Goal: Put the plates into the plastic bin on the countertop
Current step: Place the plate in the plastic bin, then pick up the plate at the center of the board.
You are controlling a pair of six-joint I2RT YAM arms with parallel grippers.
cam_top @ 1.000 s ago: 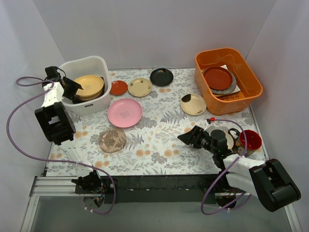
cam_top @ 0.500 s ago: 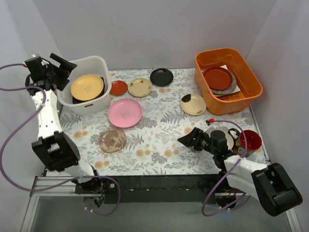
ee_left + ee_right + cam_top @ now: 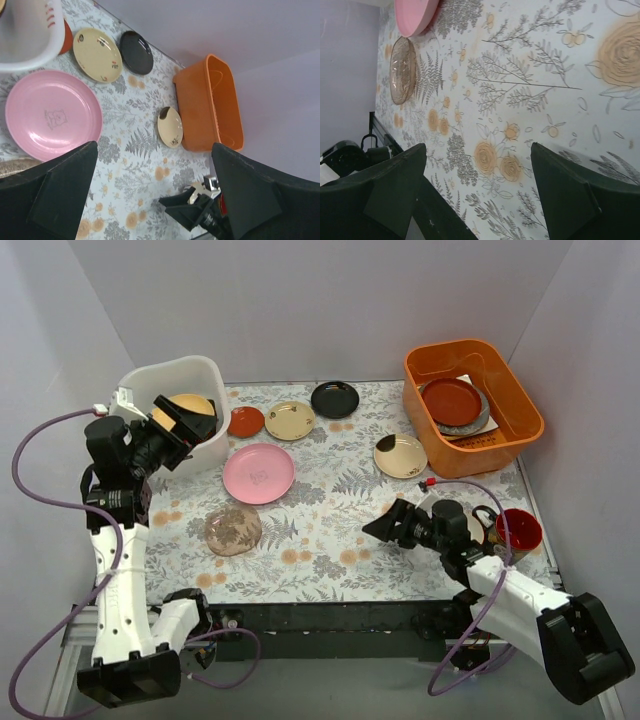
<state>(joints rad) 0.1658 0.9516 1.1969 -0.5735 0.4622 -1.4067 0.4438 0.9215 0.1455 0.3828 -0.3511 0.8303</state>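
The white plastic bin [image 3: 150, 377] stands at the countertop's [image 3: 330, 510] far left, a yellow plate [image 3: 190, 402] inside it. My left gripper [image 3: 186, 420] hovers open and empty over the bin's front rim, facing right. On the countertop lie a pink plate [image 3: 258, 473] [image 3: 52, 115], an orange-red one [image 3: 245, 421], a beige one [image 3: 290, 420] [image 3: 97, 55], a black one [image 3: 334, 399] [image 3: 136, 52], a cream one [image 3: 400, 455] [image 3: 170, 126] and a brownish floral one [image 3: 233, 530] [image 3: 402, 70]. My right gripper [image 3: 385, 525] [image 3: 480, 200] hangs open and empty, low over bare countertop.
An orange tub [image 3: 520, 415] [image 3: 207, 105] at the far right holds a red plate [image 3: 452, 400] on other dishes. A red mug [image 3: 520, 530] stands by the right arm, near the countertop's right edge. Grey walls close in three sides.
The left gripper opened, left the yellow plate in the bin, rose out and swung round to face right. The right gripper barely moved.
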